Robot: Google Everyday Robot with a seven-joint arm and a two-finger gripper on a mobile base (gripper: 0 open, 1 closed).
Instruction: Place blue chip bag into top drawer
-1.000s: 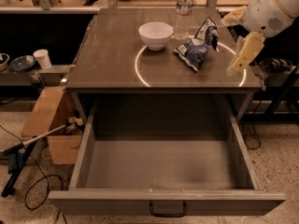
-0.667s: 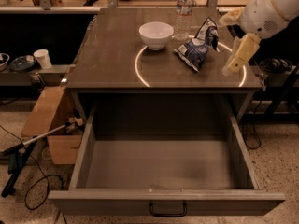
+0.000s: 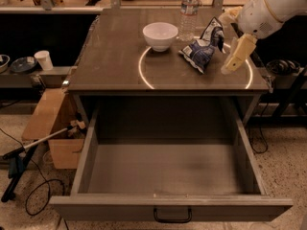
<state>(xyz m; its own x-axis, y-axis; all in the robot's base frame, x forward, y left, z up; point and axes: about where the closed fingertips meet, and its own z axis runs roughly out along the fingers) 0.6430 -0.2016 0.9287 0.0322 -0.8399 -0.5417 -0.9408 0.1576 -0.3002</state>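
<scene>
Two yellow fingers of your gripper stand wide apart over the right side of the table and hold nothing. Just beside them, to the left, the blue chip bag lies on the tabletop: dark blue foil, crumpled, with white patches, one corner raised. Near it stand a white bowl and a clear bottle. Below, the top drawer is pulled out, and you see its flat grey floor.
</scene>
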